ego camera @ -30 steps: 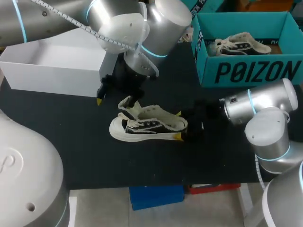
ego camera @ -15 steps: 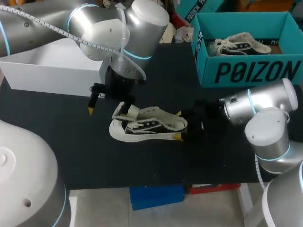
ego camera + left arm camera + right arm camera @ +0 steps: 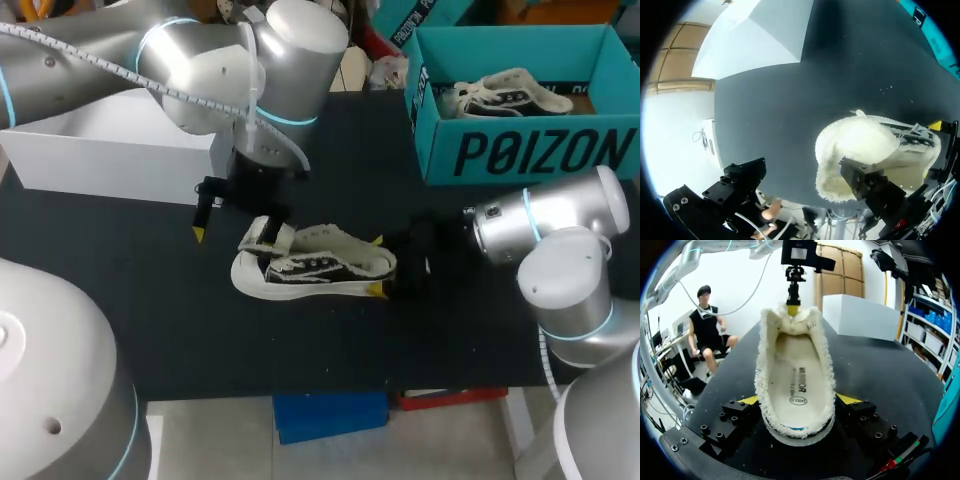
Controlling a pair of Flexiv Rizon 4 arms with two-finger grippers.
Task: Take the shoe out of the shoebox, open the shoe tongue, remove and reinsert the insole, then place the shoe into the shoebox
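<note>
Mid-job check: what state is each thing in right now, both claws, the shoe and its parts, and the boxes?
Left claw: open, one finger hooked against the tongue.
Right claw: shut on the shoe's heel.
Shoe: out of its box, on the table.
Tongue: pulled up and back, open.
Insole: lying inside the shoe.
Teal shoebox: open, holding a second shoe.
White box: open.
</note>
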